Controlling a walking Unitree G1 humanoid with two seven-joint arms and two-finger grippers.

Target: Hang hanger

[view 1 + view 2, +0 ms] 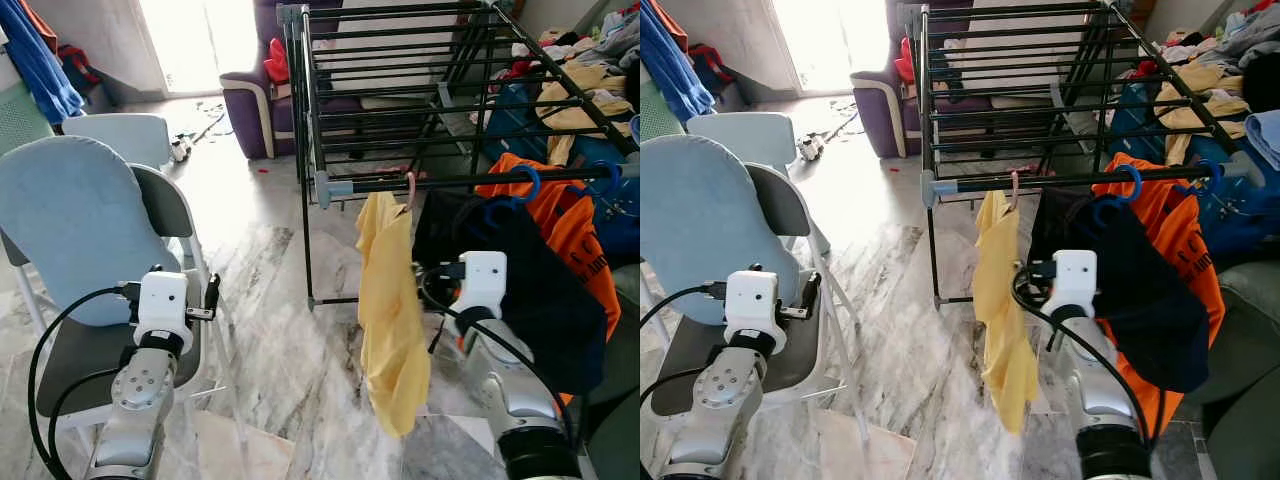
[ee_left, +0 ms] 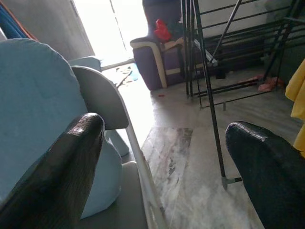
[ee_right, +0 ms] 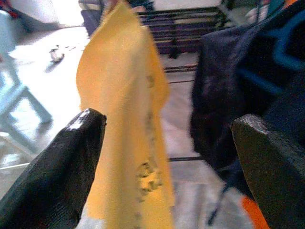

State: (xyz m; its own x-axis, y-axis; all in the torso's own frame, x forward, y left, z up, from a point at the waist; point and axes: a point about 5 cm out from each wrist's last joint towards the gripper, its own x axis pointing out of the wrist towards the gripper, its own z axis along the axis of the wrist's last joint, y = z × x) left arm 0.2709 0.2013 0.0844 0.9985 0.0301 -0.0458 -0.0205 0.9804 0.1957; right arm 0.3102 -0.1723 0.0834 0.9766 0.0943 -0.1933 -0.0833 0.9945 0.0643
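Hanger (image 1: 410,188) on drying rack (image 1: 400,100), marble floor (image 1: 270,330).

Your left gripper (image 2: 162,162) is raised low on your left, fingers (image 2: 57,171) spread wide. Your right gripper (image 3: 167,162) is held forward down low, fingers (image 3: 267,162) apparently parted too, though that view is blurred.

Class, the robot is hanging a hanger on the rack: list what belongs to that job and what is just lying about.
Job:
- yellow garment on its pink hanger
- drying rack
- right gripper, open, facing the garment

Lying about:
- blue chair
- purple sofa
- clothes pile
- left gripper, open by the chair
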